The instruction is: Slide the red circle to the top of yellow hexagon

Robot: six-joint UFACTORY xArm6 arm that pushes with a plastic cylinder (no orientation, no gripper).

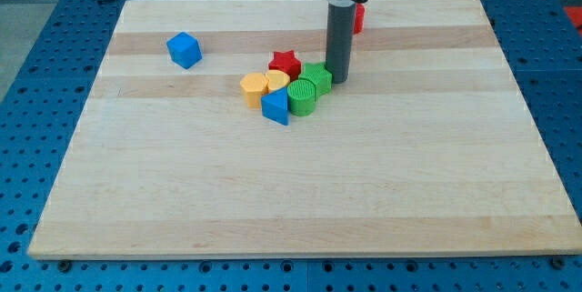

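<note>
The red circle (358, 19) sits near the view's top edge of the board, mostly hidden behind my rod. The yellow hexagon (254, 87) lies at the left end of a cluster in the middle of the board. My tip (337, 80) rests on the board at the cluster's right side, touching or almost touching a green block (318, 76). The tip is below the red circle and well to the right of the yellow hexagon.
The cluster also holds a red star (285, 61), a second yellow block (276, 80), a blue triangle (275, 107) and a green cylinder (302, 98). A blue cube (184, 50) stands alone at the upper left. The wooden board (291, 192) ends in blue perforated table.
</note>
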